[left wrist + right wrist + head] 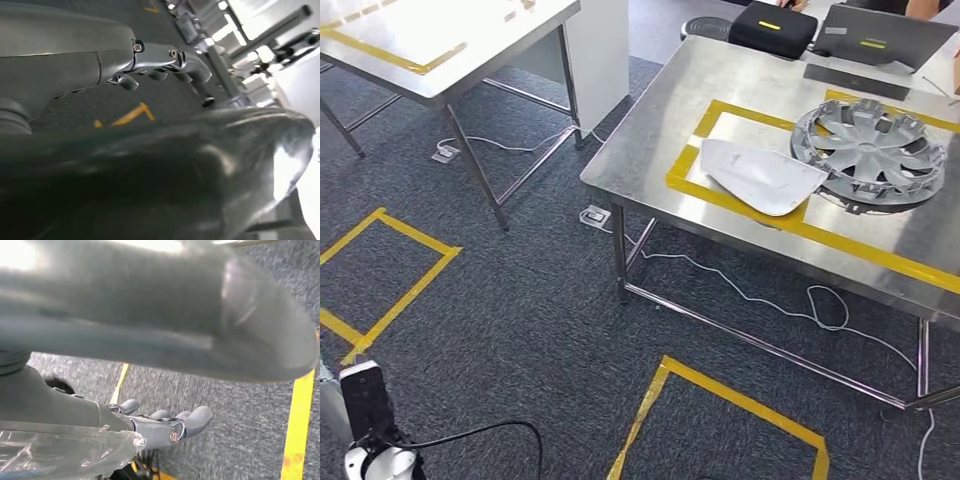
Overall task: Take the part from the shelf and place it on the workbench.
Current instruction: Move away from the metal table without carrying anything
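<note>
White moulded plastic part [761,177], flat and shield-shaped, lies on the stainless-steel bench [652,140] inside a yellow tape rectangle [743,205], its edge touching or just under a silver spoked wheel cover [871,150] beside it. A black case and an open laptop sit at the bench's far edge. Over grey carpet [531,300], the left hand [166,62] holds nothing, fingers stretched out loosely. The right hand [170,422] is likewise empty, fingers extended.
</note>
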Controlling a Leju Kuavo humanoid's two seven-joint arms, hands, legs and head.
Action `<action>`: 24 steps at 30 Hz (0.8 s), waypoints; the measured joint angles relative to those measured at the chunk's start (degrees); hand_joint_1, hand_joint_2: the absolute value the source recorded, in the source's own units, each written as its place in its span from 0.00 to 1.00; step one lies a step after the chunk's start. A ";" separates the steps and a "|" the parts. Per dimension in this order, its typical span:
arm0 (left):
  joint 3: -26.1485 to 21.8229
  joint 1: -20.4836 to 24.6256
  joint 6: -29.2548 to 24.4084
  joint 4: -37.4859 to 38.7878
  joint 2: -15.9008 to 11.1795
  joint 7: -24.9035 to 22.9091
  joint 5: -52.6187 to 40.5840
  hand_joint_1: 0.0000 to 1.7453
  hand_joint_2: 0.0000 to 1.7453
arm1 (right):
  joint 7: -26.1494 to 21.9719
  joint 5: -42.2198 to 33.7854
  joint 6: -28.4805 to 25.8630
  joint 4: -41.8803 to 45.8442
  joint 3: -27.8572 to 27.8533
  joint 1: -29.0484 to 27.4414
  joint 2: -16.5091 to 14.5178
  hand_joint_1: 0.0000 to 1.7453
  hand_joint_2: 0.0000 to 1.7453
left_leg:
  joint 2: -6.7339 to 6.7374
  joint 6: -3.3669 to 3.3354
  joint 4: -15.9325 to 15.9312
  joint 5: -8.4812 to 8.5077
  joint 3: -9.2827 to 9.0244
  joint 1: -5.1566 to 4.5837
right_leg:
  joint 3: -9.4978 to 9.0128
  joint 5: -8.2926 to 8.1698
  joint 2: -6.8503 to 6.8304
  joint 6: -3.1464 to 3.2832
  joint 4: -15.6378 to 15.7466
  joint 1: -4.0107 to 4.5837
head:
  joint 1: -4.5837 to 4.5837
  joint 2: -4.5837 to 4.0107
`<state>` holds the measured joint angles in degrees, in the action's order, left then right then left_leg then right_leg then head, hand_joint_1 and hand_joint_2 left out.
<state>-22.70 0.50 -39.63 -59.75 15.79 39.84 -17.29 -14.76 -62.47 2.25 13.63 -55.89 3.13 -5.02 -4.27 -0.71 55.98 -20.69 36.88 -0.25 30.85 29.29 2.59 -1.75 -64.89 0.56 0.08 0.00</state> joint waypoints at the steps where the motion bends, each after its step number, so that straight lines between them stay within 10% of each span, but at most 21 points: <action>1: -0.67 0.24 0.72 1.92 -0.38 0.02 1.60 0.00 0.00 | -0.07 0.00 0.08 0.01 0.00 0.03 0.03 0.00 0.00 | -0.60 0.22 -0.01 0.68 0.50 -0.01 | -2.79 0.24 1.16 0.20 4.07 0.02 | 0.01 0.00; 3: -2.40 1.09 3.69 7.05 -1.45 0.05 5.31 0.00 0.00 | -0.15 0.00 0.20 0.03 0.00 0.07 0.10 0.00 0.00 | -1.69 0.93 -0.27 1.95 0.95 0.09 | -5.31 1.52 2.19 0.51 8.59 0.19 | -0.05 0.01; 6: -6.41 2.36 8.50 18.28 -3.66 -0.57 8.25 0.00 0.00 | 0.04 0.01 0.46 0.02 -0.01 0.16 0.09 0.00 0.00 | -1.54 1.98 -0.29 1.79 1.39 0.28 | -4.38 -0.03 0.19 1.55 9.27 0.26 | -0.13 0.01; 11: -8.84 2.51 10.77 33.17 -5.72 -8.56 4.89 0.00 0.00 | 0.36 0.04 0.75 0.01 -0.03 -0.48 0.11 0.00 0.00 | 3.34 3.76 14.54 -10.16 4.87 0.95 | -0.96 -3.65 -4.15 2.09 9.64 0.06 | 0.43 0.00; 13: -8.74 2.24 11.61 37.12 -5.94 -14.06 2.40 0.00 0.00 | 0.35 0.03 0.83 0.01 -0.04 -0.50 0.12 0.00 0.00 | 3.79 4.49 16.42 -8.05 3.26 1.56 | 0.95 -4.87 -6.00 1.59 9.34 -0.01 | 0.53 0.00; 15: -8.22 2.11 13.65 40.02 -5.97 -20.72 -0.11 0.00 0.00 | 0.34 0.02 0.99 0.03 -0.04 -0.45 0.20 0.00 0.00 | 5.76 4.99 10.61 -6.01 -2.63 1.97 | 2.61 -5.65 -7.60 0.91 8.68 -0.08 | 0.65 0.00; 18: -6.78 2.28 15.94 42.74 -5.94 -28.17 -2.81 0.00 0.00 | 0.32 0.03 1.30 0.08 -0.04 -0.32 0.38 0.00 0.00 | 8.67 3.78 0.27 -7.98 -10.14 1.50 | 3.77 -6.45 -9.88 -0.25 7.38 -0.17 | 0.75 0.00; 20: -6.15 1.98 16.25 44.16 -6.01 -29.62 -3.39 0.00 0.00 | 0.35 0.06 1.37 0.07 -0.04 -0.12 0.36 0.00 0.00 | 7.76 2.16 -0.74 -7.84 -9.73 1.01 | 3.93 -6.96 -10.68 -1.14 7.17 -0.71 | 0.74 0.00; 24: -5.54 1.68 16.74 45.70 -6.16 -30.56 -3.75 0.00 0.00 | 0.58 0.02 1.34 -0.03 -0.04 -0.58 0.26 0.00 0.00 | 5.13 0.04 -0.82 -5.35 -6.88 0.80 | 6.64 1.06 -4.06 -2.14 -0.72 -1.28 | 0.67 0.00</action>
<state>-28.24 2.18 -22.88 -14.05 9.63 9.28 -21.03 -14.17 -62.46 3.59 13.59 -55.93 2.55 -4.75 0.86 -0.67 55.15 -26.05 29.99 0.55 37.49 30.35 -1.48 -3.88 -65.61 -0.72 0.75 0.00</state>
